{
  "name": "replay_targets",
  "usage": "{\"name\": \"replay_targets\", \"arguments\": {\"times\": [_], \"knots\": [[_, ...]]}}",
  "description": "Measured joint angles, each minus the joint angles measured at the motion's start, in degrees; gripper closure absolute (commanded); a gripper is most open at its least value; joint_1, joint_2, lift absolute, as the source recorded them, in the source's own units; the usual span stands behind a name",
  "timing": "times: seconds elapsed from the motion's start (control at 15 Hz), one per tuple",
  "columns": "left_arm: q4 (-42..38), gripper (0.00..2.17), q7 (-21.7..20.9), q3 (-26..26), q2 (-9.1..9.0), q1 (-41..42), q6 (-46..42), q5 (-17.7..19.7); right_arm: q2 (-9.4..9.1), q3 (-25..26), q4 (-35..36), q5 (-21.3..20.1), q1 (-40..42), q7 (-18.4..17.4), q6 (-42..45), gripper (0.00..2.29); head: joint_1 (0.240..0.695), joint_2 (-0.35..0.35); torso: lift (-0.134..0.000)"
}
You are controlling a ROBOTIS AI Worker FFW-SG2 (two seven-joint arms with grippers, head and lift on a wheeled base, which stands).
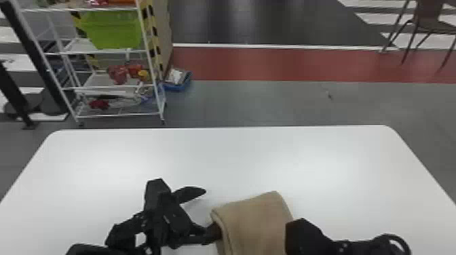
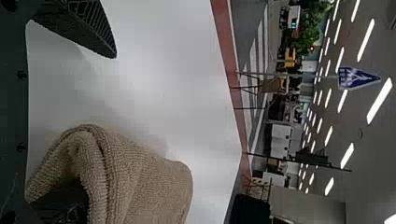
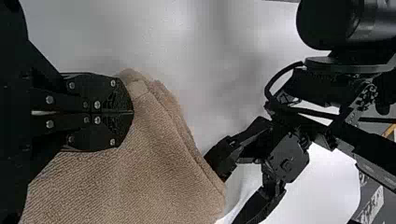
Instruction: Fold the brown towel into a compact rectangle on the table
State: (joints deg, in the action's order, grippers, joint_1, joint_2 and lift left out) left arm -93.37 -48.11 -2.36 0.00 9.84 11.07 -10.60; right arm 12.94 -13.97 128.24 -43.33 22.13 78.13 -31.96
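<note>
The folded brown towel (image 1: 254,220) lies at the table's near edge, a little right of centre. My left gripper (image 1: 209,212) is at its left side, open, with the lower finger tucked in at the towel's edge and the other finger free above the table. In the left wrist view, towel layers (image 2: 140,182) drape over one finger of the spread left gripper (image 2: 93,123). The right gripper (image 1: 302,235) is over the towel's right side. In the right wrist view, the right gripper (image 3: 132,112) has its fingers together, tips against the towel (image 3: 154,163).
The white table (image 1: 217,156) spreads out beyond the towel. Past its far edge stand a wire shelf rack (image 1: 112,51) with a green bin (image 1: 112,28) on the left and a chair (image 1: 427,23) at the far right.
</note>
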Motion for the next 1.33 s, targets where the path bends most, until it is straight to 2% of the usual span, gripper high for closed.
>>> {"name": "replay_targets", "arguments": {"times": [0.27,0.47,0.6,0.73,0.87,0.93,1.07,1.33], "knots": [[-2.0,0.03,-6.7,0.2,0.0,-1.2,0.2,-8.0,0.03,0.1,-0.1,0.0,0.2,0.0,-0.2,2.26,0.695,-0.034,-0.122],[-4.3,0.03,-6.0,-0.3,0.0,-1.4,0.2,-14.1,-0.01,0.1,-0.1,0.1,0.4,0.0,-0.2,2.26,0.695,-0.022,-0.122],[-4.7,0.03,-5.9,-0.3,0.0,-1.3,0.2,-14.8,-0.09,1.0,0.4,1.7,0.5,0.0,-0.7,2.26,0.695,-0.02,-0.122],[-4.8,0.04,-5.9,-0.6,0.0,-1.3,0.2,-14.9,-0.61,3.9,1.0,5.9,0.5,0.0,-1.7,2.26,0.695,-0.029,-0.122],[-4.8,0.04,-5.9,-0.8,0.0,-1.3,0.1,-14.9,-2.12,7.5,1.1,10.5,-0.5,0.0,-3.2,2.26,0.695,-0.041,-0.122],[-4.8,0.04,-5.9,-0.9,0.0,-1.3,0.1,-15.0,-3.46,9.3,1.1,12.2,-1.5,0.0,-3.9,2.26,0.695,-0.05,-0.122],[-4.8,0.04,-5.8,-1.2,0.0,-1.3,0.1,-15.0,-5.58,12.0,0.7,14.1,-3.5,0.0,-4.5,2.26,0.695,-0.059,-0.122],[-4.8,0.04,-5.9,-1.8,0.0,-1.2,0.1,-15.1,-6.23,12.7,-4.6,14.0,-7.3,0.0,-4.1,2.26,0.695,-0.076,-0.122]]}}
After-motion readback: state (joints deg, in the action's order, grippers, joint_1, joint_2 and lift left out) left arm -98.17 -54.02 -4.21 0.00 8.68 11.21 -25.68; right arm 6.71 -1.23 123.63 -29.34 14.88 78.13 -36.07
